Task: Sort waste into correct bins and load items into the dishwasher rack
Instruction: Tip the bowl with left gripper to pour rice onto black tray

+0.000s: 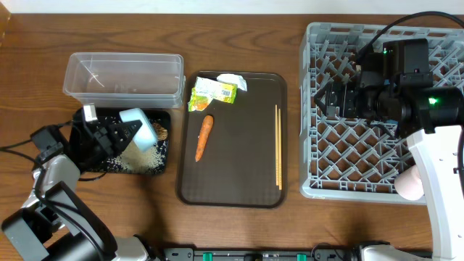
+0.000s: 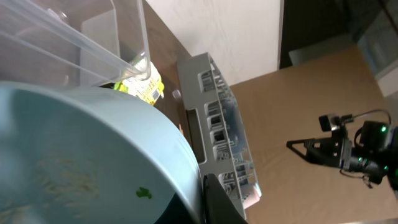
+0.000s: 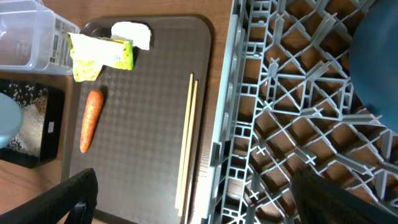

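Tilted bowl (image 1: 139,129): rigid, glazed, likely slippery; left fingers (image 1: 122,133) clamped on rim, over black tray (image 1: 165,116); right fingers (image 3: 74,196) apart.

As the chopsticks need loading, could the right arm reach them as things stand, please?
Probably yes: the right arm's fingers are open and empty; the chopsticks lie uncovered on the tray beside the rack.

Carrot (image 1: 204,138), chopsticks (image 1: 278,145) on tray (image 1: 239,170)

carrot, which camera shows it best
Right wrist: the carrot lies whole, large and unblocked on the brown tray. The overhead view shows it whole too, but smaller. The left wrist view does not show it.
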You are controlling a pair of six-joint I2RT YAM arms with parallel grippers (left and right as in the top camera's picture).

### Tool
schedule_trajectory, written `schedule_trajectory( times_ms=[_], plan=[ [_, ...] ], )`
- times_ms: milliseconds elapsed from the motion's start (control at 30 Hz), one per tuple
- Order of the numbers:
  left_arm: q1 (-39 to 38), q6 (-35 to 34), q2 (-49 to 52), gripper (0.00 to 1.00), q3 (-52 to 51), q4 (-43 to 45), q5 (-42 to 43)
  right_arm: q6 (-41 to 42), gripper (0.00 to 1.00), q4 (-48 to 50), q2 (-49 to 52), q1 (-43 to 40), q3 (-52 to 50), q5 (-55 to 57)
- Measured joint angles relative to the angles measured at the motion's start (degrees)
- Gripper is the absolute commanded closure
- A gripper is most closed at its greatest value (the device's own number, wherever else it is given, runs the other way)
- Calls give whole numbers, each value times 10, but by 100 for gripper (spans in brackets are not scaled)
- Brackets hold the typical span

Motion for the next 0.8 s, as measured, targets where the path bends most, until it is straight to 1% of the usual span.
schedule_trajectory(
  times_ms=[100,200,300,433,700,800],
  plan=[
    [0,-9,0,94,0,-16,8,0,7,-2,0,0,0,0],
    [-2,-13,-1,94,-1,10,8,0,8,-1,0,0,0,0],
    [8,-44,-1,94,-1,27,8,0,7,-6,0,0,0,0],
    [20,-65,-1,94,-1,45,14,0,7,-6,0,0,0,2],
    [39,-98,-2,94,-1,33,1,0,6,-1,0,0,0,2],
    [38,-90,-3,94,-1,25,-1,0,7,-1,0,0,0,3]
  ],
)
